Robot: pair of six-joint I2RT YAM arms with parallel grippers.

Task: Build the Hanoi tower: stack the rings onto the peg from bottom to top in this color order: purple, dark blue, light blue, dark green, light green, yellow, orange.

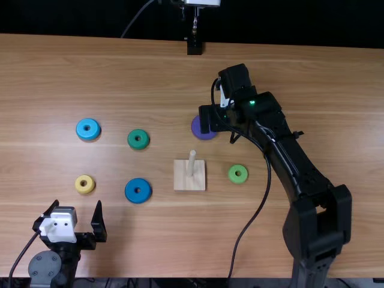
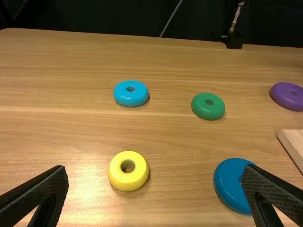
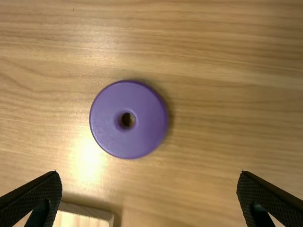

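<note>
The right gripper point(image 1: 219, 129) hangs over the surface point(image 1: 138, 72) with its jaws spread wide, the purple ring point(image 1: 200, 128) lying flat beneath it just beyond the base point(image 1: 181, 181) of the upright peg point(image 1: 191, 163). At the near left, the left gripper point(image 1: 77, 207) also has its jaws apart, near the yellow ring point(image 1: 85, 184). Left of the base lie the dark blue ring point(image 1: 138, 191), the dark green ring point(image 1: 138, 139) and the light blue ring point(image 1: 88, 129), all apart, and the light green ring point(image 1: 237, 174) lies to its right.
</note>
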